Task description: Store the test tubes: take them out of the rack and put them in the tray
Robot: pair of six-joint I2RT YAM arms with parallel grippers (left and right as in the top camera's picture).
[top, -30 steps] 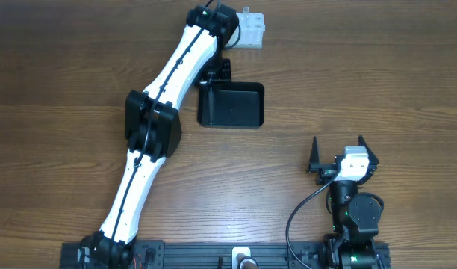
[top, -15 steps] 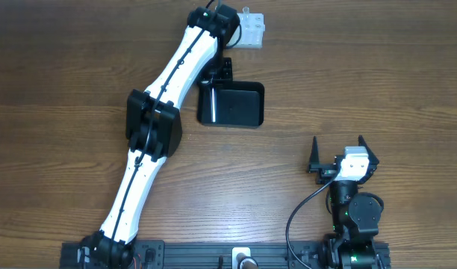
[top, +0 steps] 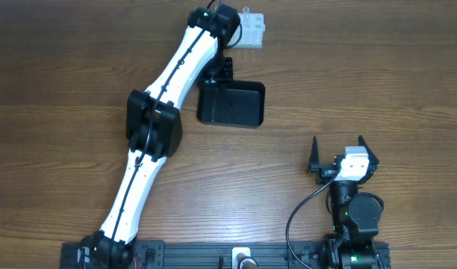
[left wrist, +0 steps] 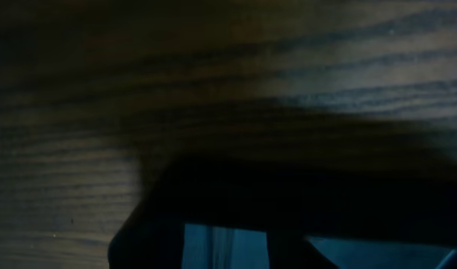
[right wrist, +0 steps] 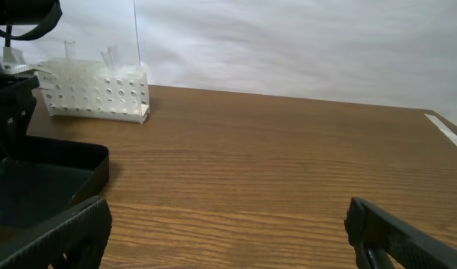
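Two test tubes (right wrist: 67, 51) are seen in the rack (right wrist: 101, 93) near the tray (right wrist: 57, 158). The tray could be knocked askew by the left gripper (top: 219, 75), held at its rim, which is part open. The right gripper (top: 338, 155) is spread.

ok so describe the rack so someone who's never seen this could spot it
On the wooden table, find the black tray near the far middle. Just beyond it, by the far edge, stands the rack. It is a whitish block dotted with rows of holes, unlike the plain black tray.
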